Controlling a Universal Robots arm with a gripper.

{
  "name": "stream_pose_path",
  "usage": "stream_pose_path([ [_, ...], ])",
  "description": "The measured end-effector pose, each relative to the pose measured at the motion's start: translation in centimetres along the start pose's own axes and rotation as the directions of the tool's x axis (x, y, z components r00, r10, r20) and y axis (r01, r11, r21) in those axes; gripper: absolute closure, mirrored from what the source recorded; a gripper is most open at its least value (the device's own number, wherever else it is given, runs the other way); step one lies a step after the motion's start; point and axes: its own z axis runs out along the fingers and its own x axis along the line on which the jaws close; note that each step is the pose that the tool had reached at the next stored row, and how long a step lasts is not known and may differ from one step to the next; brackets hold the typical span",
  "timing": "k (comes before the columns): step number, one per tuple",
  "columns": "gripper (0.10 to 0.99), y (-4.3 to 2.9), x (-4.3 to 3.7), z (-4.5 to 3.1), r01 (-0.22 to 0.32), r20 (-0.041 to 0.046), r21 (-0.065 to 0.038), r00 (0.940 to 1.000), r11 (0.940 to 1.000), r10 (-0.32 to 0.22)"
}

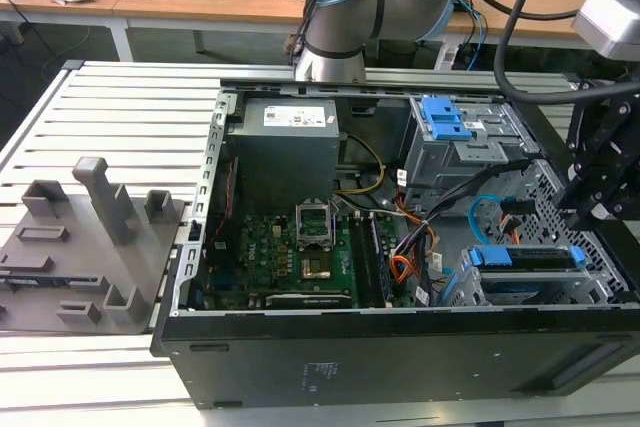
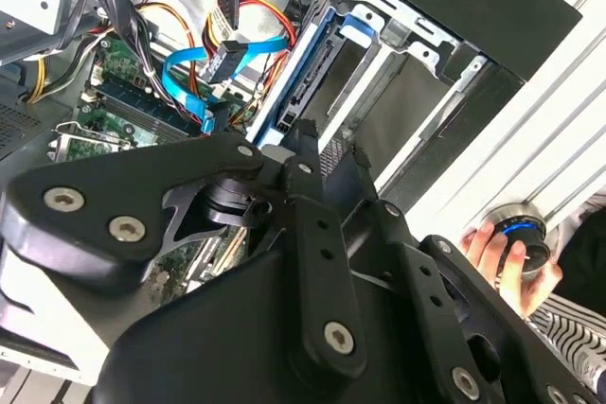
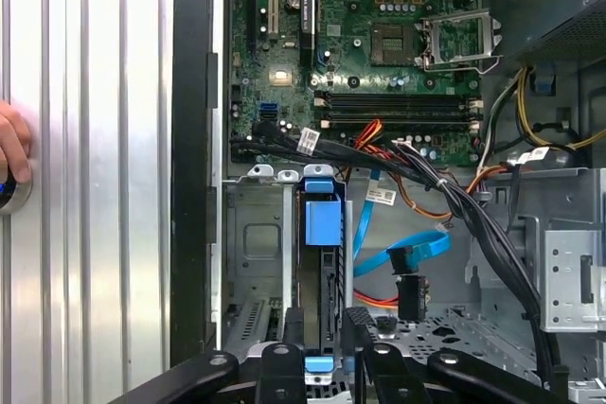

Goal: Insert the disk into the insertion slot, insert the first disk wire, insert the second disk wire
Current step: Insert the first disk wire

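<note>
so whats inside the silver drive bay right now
The disk in its blue frame sits edge-on in the drive bay. The gripper covers its near end, so how deep it sits is hidden.

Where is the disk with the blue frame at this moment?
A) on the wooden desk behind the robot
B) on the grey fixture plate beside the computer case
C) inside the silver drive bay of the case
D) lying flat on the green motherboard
C: in the exterior view the disk in its blue frame sits in the insertion slot inside the computer case, apart from the motherboard.
</note>
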Motion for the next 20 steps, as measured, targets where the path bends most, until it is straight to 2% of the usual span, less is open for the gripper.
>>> stream_pose_path([
  [4,0.784,0.02,-0.66,-0.01,0.000,-0.0001,0.000,1.0000,1.0000,0.000],
  [6,0.784,0.03,-1.55,-0.02,0.000,-0.0002,0.000,1.0000,1.0000,0.000],
  [10,0.784,0.04,-2.19,-0.02,0.000,-0.0002,0.000,1.0000,1.0000,0.000],
  [13,0.784,0.06,-3.31,-0.02,0.000,-0.0002,0.000,1.0000,1.0000,0.000],
  [15,0.784,0.06,-3.63,-0.01,0.000,-0.0004,0.000,1.0000,1.0000,0.000],
  [20,0.784,0.04,-3.78,0.50,0.000,-0.0002,0.000,1.0000,1.0000,0.000],
])
